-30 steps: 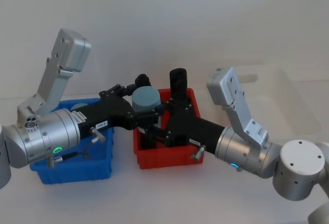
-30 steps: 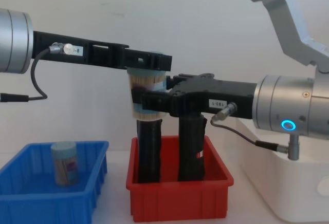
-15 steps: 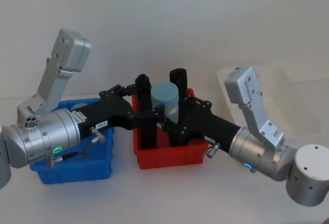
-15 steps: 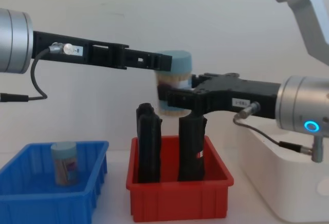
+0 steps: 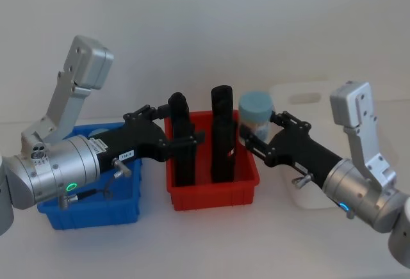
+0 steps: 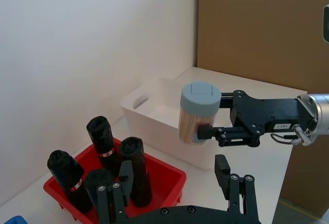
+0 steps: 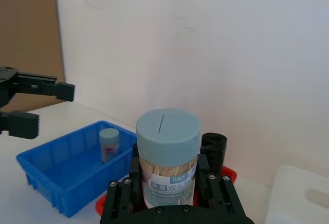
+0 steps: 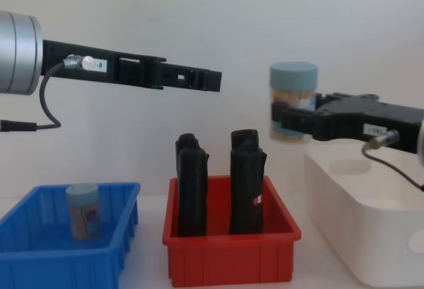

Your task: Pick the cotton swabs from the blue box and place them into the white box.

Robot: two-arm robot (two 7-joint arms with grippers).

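Between the pinching fingers [image 7: 205, 175] of the right gripper [image 8: 291, 118], upright cotton swabs [image 8: 293, 80] near the white box [image 8: 344, 199].

Red bin [image 5: 211, 197] is noted on the white worktop [image 5: 192, 247], set about midway along it and close to the back edge, where a plain white wall [image 5: 205, 29] is met. Four tall black cylinders [image 6: 101, 135] are seen standing upright inside, packed two by two, with tops rising well above the rim. Crumpled upper ends are noted, and a thin red-and-white band is made out near the top of at least two. A brown panel [image 6: 262, 29] is seen beyond one end of the worktop.
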